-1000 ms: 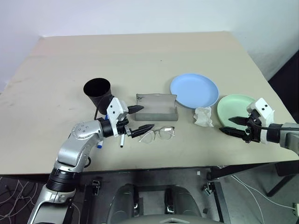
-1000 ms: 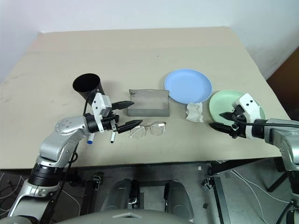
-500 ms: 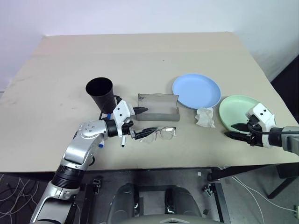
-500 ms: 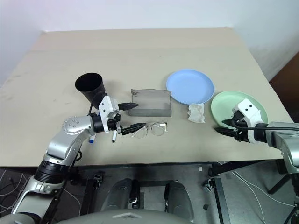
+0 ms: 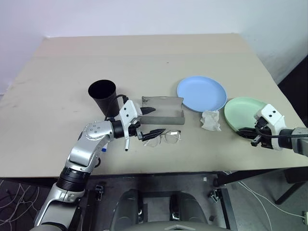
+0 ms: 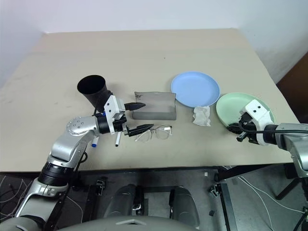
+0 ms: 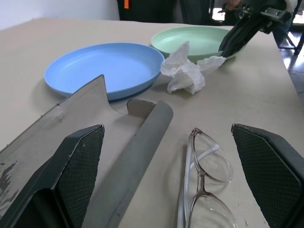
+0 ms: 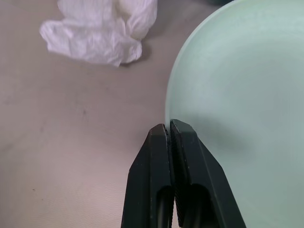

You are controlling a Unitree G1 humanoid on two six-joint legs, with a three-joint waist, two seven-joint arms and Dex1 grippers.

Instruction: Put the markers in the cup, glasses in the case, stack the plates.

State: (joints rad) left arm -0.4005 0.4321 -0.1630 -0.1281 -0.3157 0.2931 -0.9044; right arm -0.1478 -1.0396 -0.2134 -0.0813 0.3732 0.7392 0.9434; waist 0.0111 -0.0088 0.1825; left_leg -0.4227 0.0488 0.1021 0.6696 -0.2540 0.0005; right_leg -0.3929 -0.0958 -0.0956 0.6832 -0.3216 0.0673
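The right gripper (image 8: pixel 170 124) sits near the table's (image 5: pixel 144 57) right front corner with its fingers pressed together at the near rim of the mint green plate (image 5: pixel 243 111); whether the rim is pinched between them cannot be told. Just beside this gripper, toward the table's middle, lies a crumpled white tissue (image 5: pixel 210 120), and beyond that the light blue plate (image 5: pixel 201 93), its edge just beside the green one. The far half of the table is bare.

The left gripper (image 5: pixel 149 121) stands wide open and holds nothing. Its fingers straddle the gap between the grey case (image 5: pixel 162 111) and the glasses (image 5: pixel 162 138): the case lies open just beyond the far finger, with nothing seen inside, and the glasses lie by the near fingertip. A marker (image 5: pixel 126 144) lies on the table under this wrist. The black cup (image 5: pixel 103 96) stands upright behind the gripper, near the arm; its inside is too dark to read.
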